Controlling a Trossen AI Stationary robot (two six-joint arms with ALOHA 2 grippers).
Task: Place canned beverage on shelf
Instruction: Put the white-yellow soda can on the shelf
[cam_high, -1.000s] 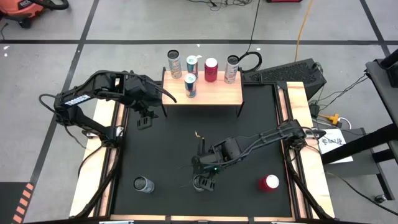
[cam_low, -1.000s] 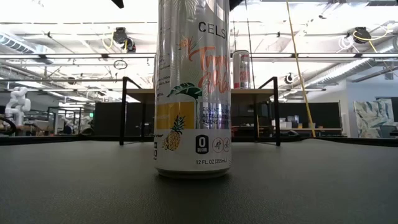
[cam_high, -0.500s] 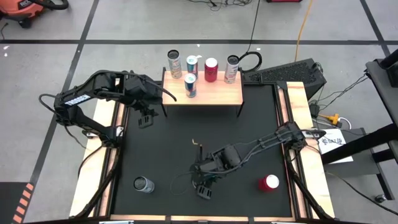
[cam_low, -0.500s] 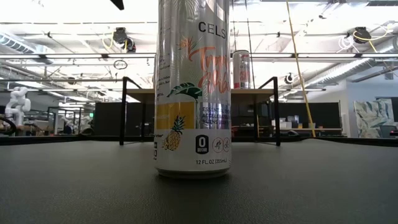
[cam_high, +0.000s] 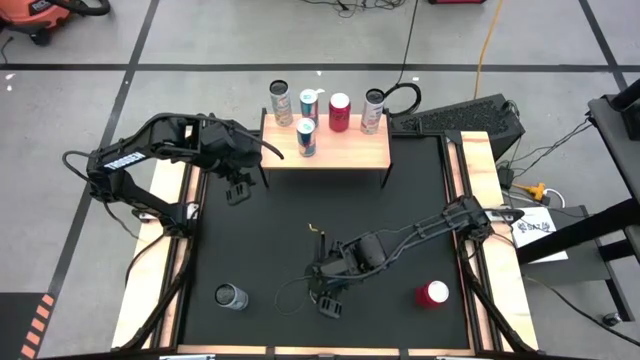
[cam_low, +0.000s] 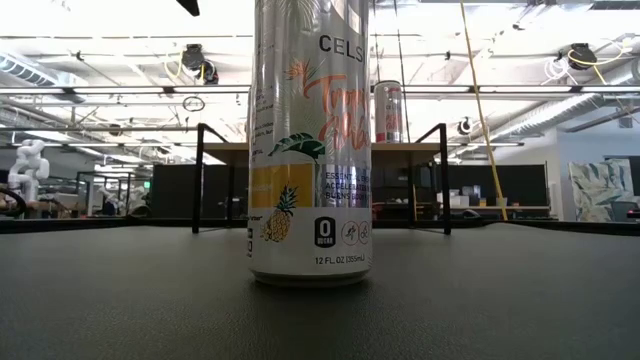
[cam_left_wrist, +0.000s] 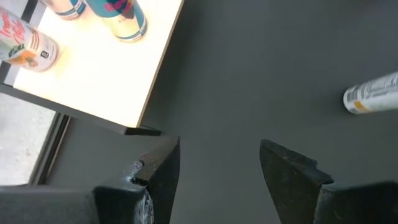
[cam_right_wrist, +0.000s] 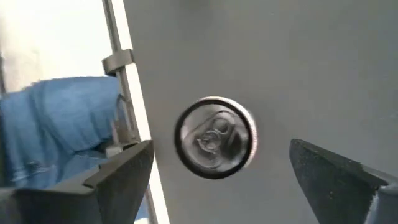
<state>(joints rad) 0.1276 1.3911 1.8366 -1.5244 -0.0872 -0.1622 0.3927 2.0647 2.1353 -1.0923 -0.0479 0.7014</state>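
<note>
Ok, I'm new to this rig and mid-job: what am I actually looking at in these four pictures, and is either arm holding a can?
It is a table robot with two dark arms, each ending in a two-finger gripper. The top-down picture shows the whole black mat. The level picture looks across it from table height, and the other two come from a camera on each wrist. At the back stands the shelf with five cans on it. On the mat stand a silver can, a red can and a pineapple-print can close to the low camera. The right gripper hangs open straight above a can top, not gripping it. The left gripper waits by the shelf's left end, fingers apart, empty.
</note>
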